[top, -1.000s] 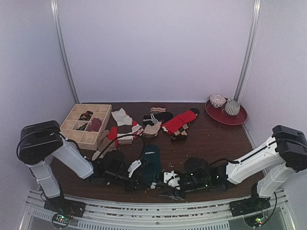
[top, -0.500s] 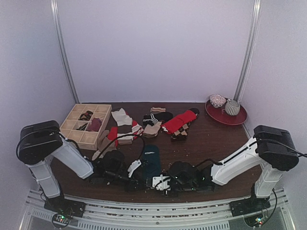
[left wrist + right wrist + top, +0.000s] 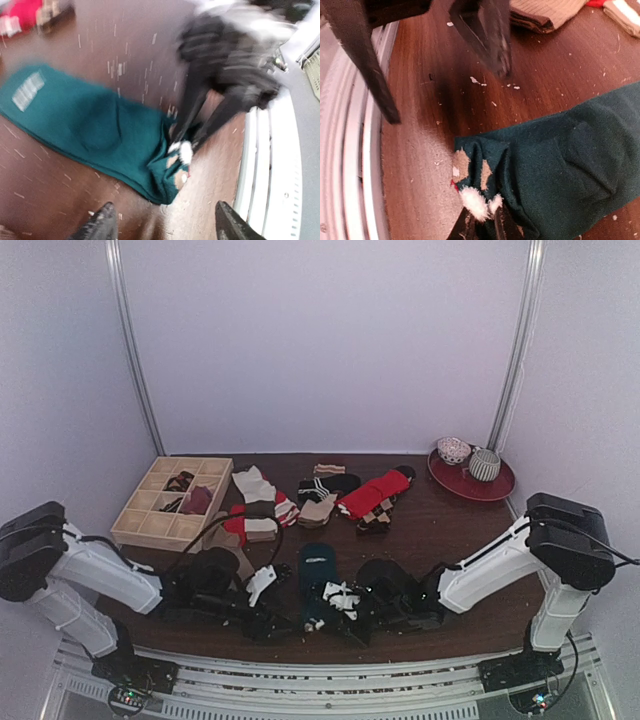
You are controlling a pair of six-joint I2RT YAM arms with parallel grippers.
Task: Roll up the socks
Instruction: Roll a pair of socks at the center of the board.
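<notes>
Teal sock (image 3: 95,125) looks limp, so I judge its near edge the hold, where my right end effector (image 3: 486,221) pinches it; left end effector (image 3: 165,224) gapes empty.

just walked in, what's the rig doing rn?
Sock rolling, early on. The right end effector is pinched shut on the near end of a teal sock that lies mostly flat on the table. The left end effector is open beside that same end, holding nothing. No roll is formed yet. More loose socks lie toward the back, next to a wooden divider box.
</notes>
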